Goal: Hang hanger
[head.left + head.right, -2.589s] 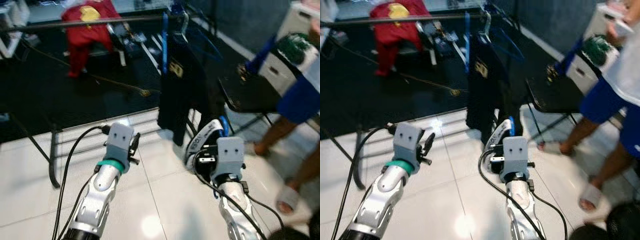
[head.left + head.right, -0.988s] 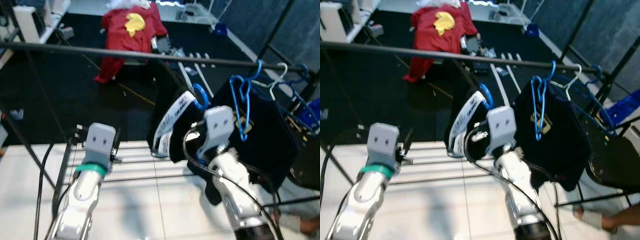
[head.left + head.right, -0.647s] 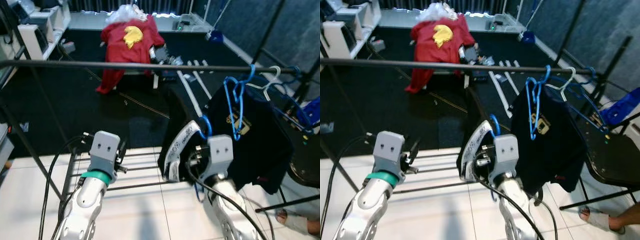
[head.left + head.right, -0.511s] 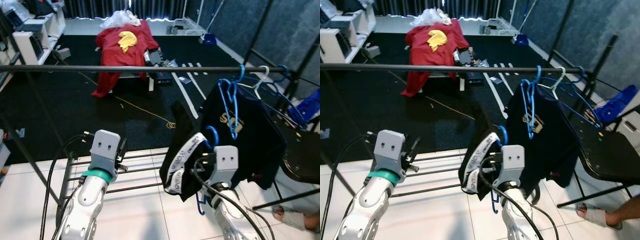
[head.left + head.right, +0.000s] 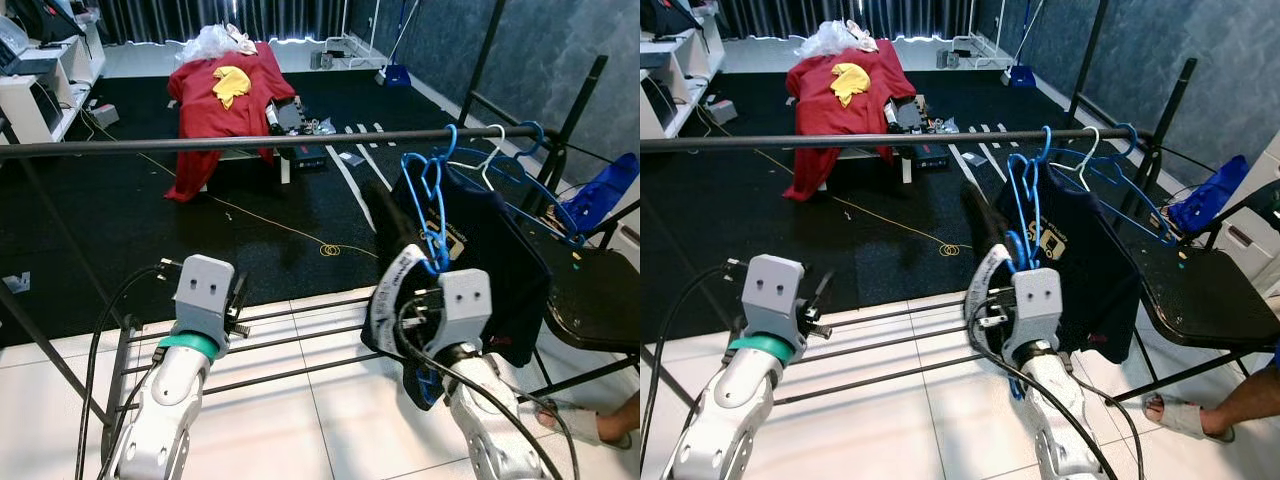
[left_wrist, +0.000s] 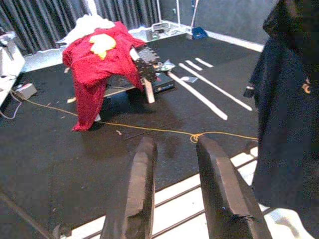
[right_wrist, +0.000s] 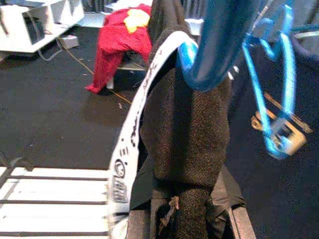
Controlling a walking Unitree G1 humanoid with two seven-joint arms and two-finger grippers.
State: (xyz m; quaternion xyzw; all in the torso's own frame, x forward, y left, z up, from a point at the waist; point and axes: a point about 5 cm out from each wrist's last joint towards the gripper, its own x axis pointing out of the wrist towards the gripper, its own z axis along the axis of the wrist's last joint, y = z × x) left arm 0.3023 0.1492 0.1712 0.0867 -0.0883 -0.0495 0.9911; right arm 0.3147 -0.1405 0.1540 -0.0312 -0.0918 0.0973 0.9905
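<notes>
Partly hidden right gripper (image 7: 192, 219) grips garment (image 7: 192, 144); hanger (image 7: 199, 59) cropped.

Black clothes rail (image 5: 250, 142) runs across the frame, blue hangers (image 5: 432, 200) bunched at its right end over a dark shirt (image 5: 500, 260). Right gripper (image 5: 420, 300) is up beneath them, a dark garment with a white printed band (image 5: 385, 290) and a blue hanger apparently in its grasp, fingers hidden. Left gripper (image 5: 238, 305) hangs free, lower left. Red cloth (image 5: 215, 95) lies far back.
</notes>
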